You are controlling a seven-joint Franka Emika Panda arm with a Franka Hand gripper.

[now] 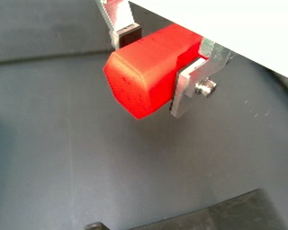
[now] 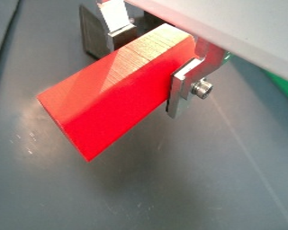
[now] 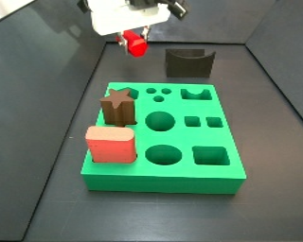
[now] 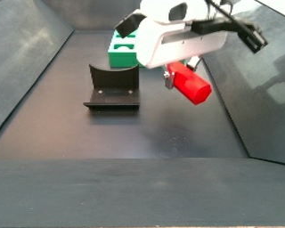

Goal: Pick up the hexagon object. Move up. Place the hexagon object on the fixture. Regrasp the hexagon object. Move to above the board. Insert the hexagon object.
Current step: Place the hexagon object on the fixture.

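The dark floor (image 3: 65,142) lies bare on the left of the board (image 3: 167,175) and in the strip between the board's far edge and the fixture (image 3: 188,62), with sloped dark walls closing in on both sides. In a side view the near floor in front of the fixture (image 4: 111,87) is open all the way to the near edge.

The gripper (image 3: 136,38) hangs in the air a little left of centre, beyond the board's far edge and to the left of the fixture. Its 2 fingers (image 1: 190,83) are closed narrowly on the hexagon object (image 1: 147,74), the silver plates pressed flat against opposite sides. The piece is clear of the floor, tilted, with most of its length sticking out past the fingers (the free end points downward).

In both wrist views the clamping is plain: the hexagon object (image 2: 111,99) shows its long glossy face, and the gripper (image 2: 153,49) grips it near 1 end. In a side view the hexagon object (image 4: 189,84) hangs beside the fixture without touching it, and the gripper (image 4: 181,67) sits under the white arm body. Only a side view shows the board's load: a brown star piece (image 3: 117,106) and a salmon-pink block (image 3: 111,145) standing along its left side.
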